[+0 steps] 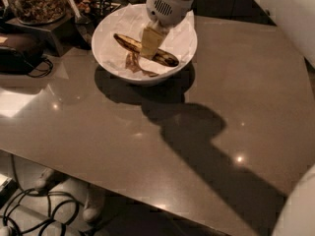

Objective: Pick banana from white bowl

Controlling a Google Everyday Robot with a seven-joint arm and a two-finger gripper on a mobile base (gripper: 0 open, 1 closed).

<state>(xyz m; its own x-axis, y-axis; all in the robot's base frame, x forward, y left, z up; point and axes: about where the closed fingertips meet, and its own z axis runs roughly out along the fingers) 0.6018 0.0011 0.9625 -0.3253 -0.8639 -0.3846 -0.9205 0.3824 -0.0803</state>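
The white bowl (pixel 114 71) stands at the back of the brown table (pixel 147 146), lined with crumpled white paper. The banana (pixel 126 41), long and dull yellow with dark brown patches, lies across the bowl from upper left to lower right. My gripper (pixel 149 47) reaches down into the bowl from above and sits right over the banana's middle, hiding that part. Both ends of the banana stick out on either side of it.
Small shrivelled brown peel strips (pixel 133 63) lie in the bowl below the banana. A clear jar of brown nuts (pixel 34 1) and a black object with a cable (pixel 17 50) stand at the back left. Cables (pixel 34 210) lie on the floor under the table's front edge.
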